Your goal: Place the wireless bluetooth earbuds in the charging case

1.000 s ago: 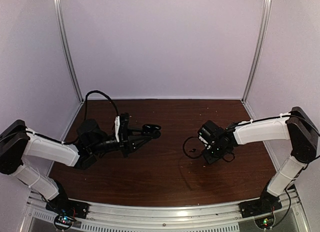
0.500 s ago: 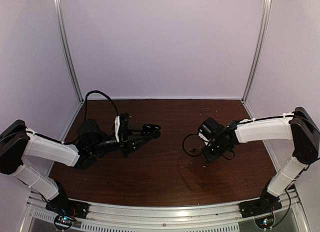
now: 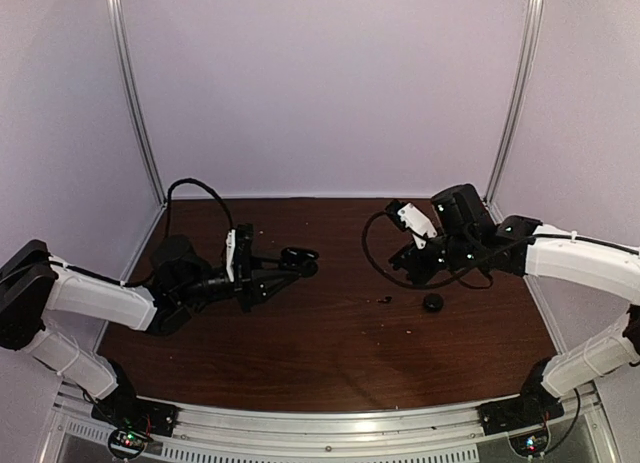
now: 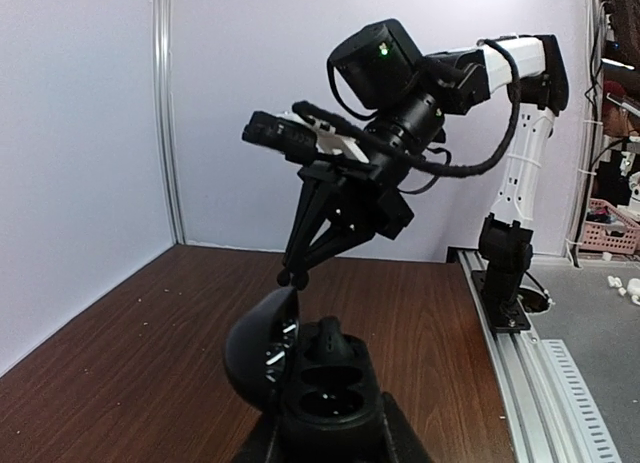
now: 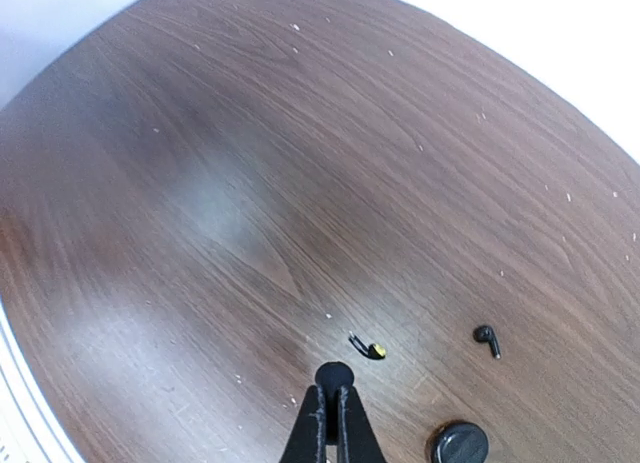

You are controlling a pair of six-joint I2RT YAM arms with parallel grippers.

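Left wrist view: the left gripper is seen clamped on the base of the charging case, a finger on either side. The case is held off the table with its lid swung open to the left. One small black seated earbud is seen standing in the farther socket, and the nearer socket is bare.

Beyond the case, the right gripper is raised above the table with its fingers pointed down. In the right wrist view the fingers are pressed together, with a small round black lump at their tip. Whether that lump is an earbud cannot be told.

On the wood below the right gripper, a tiny yellow-marked piece lies just past the fingertips. A loose earbud lies near it, to the right, apart from it. A round black disc rests nearer the lower edge, touching neither. In the top view the two grippers are well apart.
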